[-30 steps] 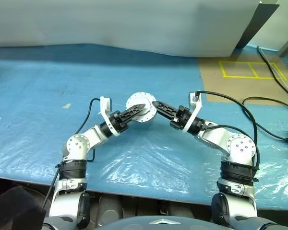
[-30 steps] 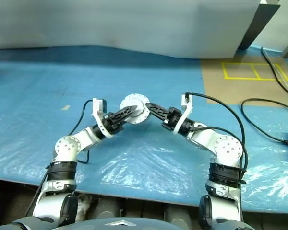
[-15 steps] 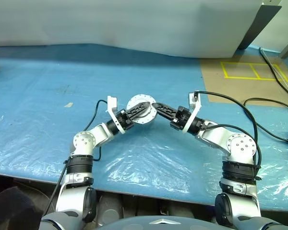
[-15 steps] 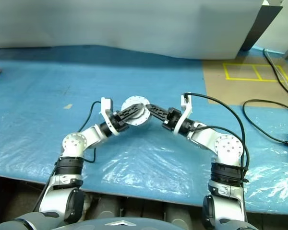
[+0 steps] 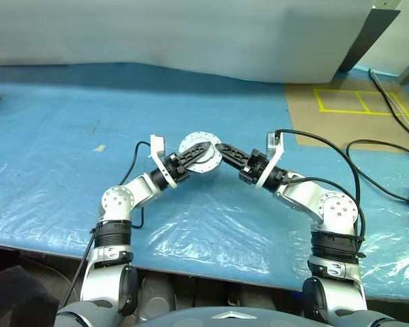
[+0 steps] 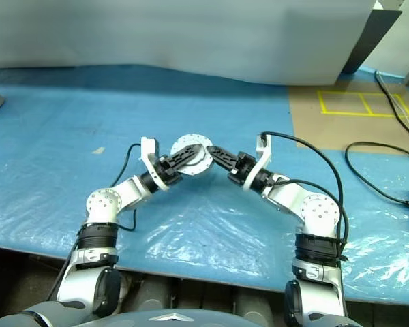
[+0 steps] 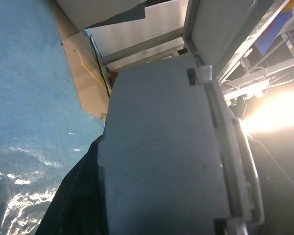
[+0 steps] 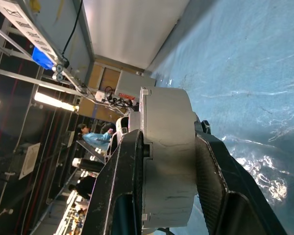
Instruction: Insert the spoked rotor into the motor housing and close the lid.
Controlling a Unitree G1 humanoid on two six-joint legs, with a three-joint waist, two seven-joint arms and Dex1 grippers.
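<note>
Blue plastic sheeting covers the bench, crinkled and shiny along the near edge, with a grey-white wall panel standing along the far edge.

Nearest, over the middle of the bench, the two arms angle inward and meet at one round silvery unit held clear of the sheeting. The left gripper reaches up from the left side; its black fingers lie across the face of the disc, one on each side of it, closed onto the lid, whose pale outer face with small dark marks around the rim looks toward the camera. In the left wrist view the unit's grey side wall sits right against the camera, with a black finger beside it.

The right gripper comes in from the right side, and its two black fingers are clamped on the housing: the right wrist view shows the thick silver-grey casing edge-on, a finger pressed on each flat side. The rotor cannot be seen from outside; whether it sits inside cannot be told.

Farther off, toward the far right corner, a brown board with yellow tape rectangles lies on the bench, and black cables trail across the right edge.
</note>
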